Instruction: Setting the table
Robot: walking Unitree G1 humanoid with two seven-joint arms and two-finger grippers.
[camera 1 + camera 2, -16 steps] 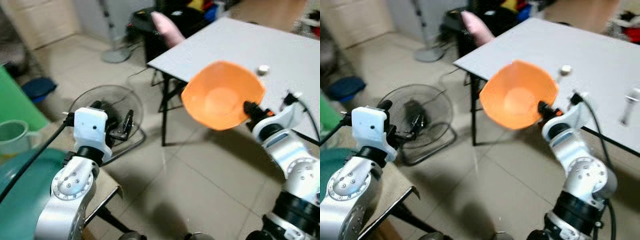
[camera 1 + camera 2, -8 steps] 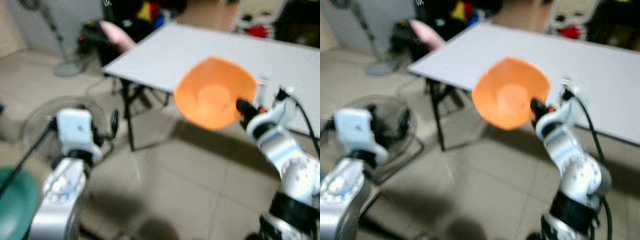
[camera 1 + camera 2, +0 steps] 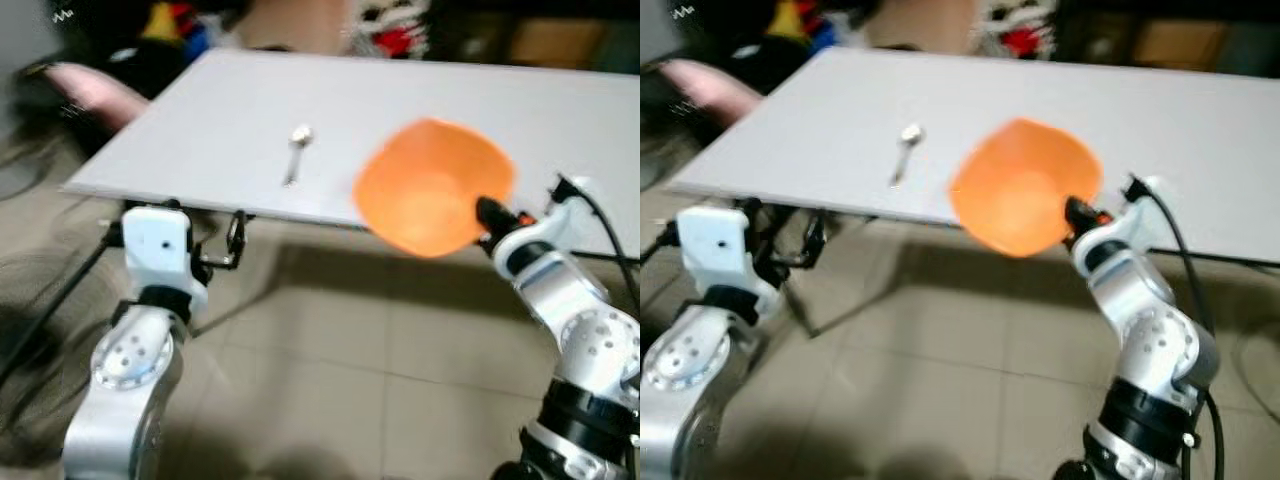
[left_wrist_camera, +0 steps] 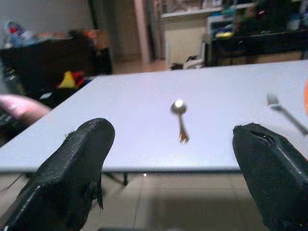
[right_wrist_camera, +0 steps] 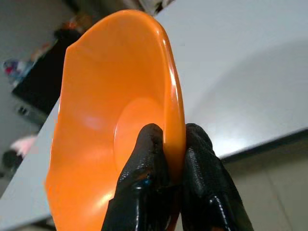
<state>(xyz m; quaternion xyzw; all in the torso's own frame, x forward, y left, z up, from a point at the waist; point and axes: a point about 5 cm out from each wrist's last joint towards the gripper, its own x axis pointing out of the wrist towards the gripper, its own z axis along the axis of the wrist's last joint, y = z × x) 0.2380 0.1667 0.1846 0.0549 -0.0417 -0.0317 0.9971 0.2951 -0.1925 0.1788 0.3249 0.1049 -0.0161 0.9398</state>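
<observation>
An orange bowl [image 3: 430,190] hangs tilted over the near edge of the grey table [image 3: 210,130], with my right gripper [image 5: 171,144] shut on its rim. A metal spoon [image 3: 297,150] lies on the table left of the bowl, and the left wrist view also catches a fork [image 4: 284,109] to the spoon's right. My left gripper [image 4: 178,159] is open and empty. It is held in front of the table's near edge, below the spoon.
Table legs [image 3: 800,300] stand under the near left corner. A pink object [image 3: 90,90] and dark clutter lie beyond the table's left end. Tiled floor [image 3: 330,350] stretches between me and the table.
The camera has swung toward the table, so the table now fills the upper view and the floor fan is only partly in sight at the left edge. The bowl stays in my right gripper.
</observation>
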